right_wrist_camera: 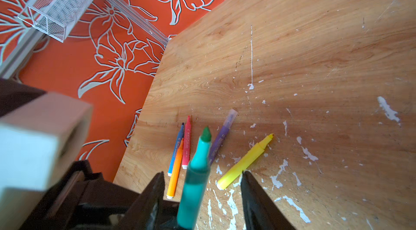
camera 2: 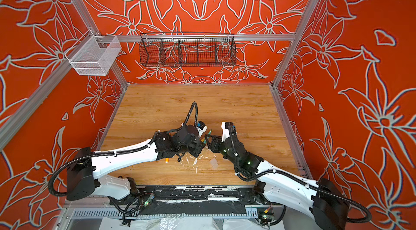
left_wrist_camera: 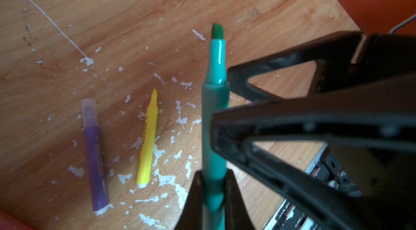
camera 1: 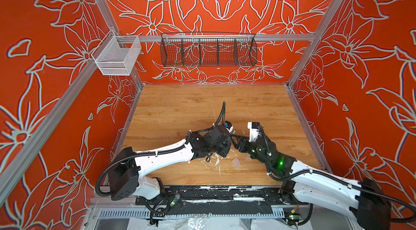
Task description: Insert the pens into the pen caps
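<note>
Left wrist view, lower centre: your green pen (left_wrist_camera: 213,127) juts uncapped, clamped in the left gripper (left_wrist_camera: 212,183). The right gripper (right_wrist_camera: 202,173) flanks it, jaws apart. Both arms meet nose-to-nose above the table (camera 1: 180,105), just below centre in both top views.

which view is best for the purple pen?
Left wrist: purple pen lies whole, unobstructed, clear cap on its tip. Right wrist shows it smaller, its end behind the green pen. Not found in the top views.
</note>
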